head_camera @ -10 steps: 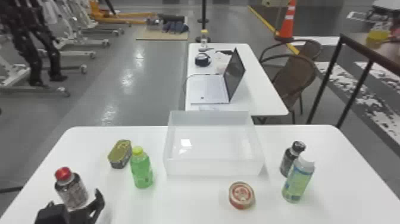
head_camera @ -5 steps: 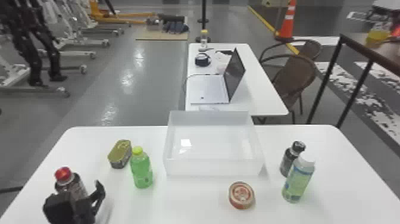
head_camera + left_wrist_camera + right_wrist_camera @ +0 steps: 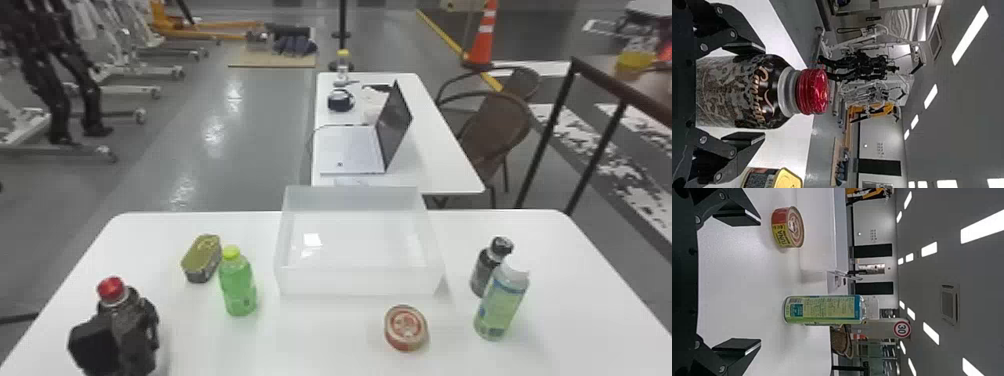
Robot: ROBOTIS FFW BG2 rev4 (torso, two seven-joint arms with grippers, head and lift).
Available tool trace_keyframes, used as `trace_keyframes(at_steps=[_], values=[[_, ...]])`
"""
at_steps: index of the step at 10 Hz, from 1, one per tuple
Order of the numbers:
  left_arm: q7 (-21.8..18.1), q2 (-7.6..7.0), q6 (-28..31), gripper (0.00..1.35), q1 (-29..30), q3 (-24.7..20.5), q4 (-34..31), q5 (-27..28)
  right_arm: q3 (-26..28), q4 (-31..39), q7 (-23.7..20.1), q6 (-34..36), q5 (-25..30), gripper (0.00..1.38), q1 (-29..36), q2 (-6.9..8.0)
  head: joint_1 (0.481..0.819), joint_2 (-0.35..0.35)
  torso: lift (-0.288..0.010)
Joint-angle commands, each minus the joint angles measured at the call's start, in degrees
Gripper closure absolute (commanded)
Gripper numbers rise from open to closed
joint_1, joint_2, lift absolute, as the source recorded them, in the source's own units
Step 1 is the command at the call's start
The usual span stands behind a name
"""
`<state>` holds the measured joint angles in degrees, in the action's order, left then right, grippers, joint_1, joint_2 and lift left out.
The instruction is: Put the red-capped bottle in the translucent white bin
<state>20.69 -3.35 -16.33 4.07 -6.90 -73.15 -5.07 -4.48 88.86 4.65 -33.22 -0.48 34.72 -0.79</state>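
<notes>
Now that the left pincer [image 3: 764, 92] has closed in around the upright red-capped bottle [image 3: 815, 92], unclamped, a grasp looks near. The bottle stands by the bench's [image 3: 325, 345] left edge; the green bottle [image 3: 238, 287] crowds the way to the bin [image 3: 357, 281], so lift high. The right pincer [image 3: 760, 282] gapes, empty.
</notes>
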Motion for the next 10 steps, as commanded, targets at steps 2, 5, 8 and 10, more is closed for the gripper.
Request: trace_keyframes(at_steps=[2, 5, 8, 10], values=[[0.05, -0.25, -0.54, 0.99, 0.33, 0.75, 0.03, -0.90, 0.00, 0.00, 0.00, 0.00, -0.04, 0.20, 0.00, 0.00, 0.549, 0.000, -0.100], [0.05, -1.48, 2.36, 0.99, 5.16, 2.51, -12.01, 0.76, 0.00, 0.00, 0.00, 0.00, -0.13, 0.20, 0.09, 0.00, 0.549, 0.000, -0.100], [-6.19, -2.18, 12.73, 0.99, 6.04, 5.85, -29.15, -1.34, 0.00, 0.00, 0.00, 0.00, -0.31, 0.20, 0.18, 0.17, 0.549, 0.000, -0.100], [-18.85, -2.36, 20.38, 0.99, -1.17, 8.31, -29.24, -4.86, 0.00, -0.18, -0.17, 0.00, -0.31, 0.20, 0.00, 0.17, 0.549, 0.000, -0.100]])
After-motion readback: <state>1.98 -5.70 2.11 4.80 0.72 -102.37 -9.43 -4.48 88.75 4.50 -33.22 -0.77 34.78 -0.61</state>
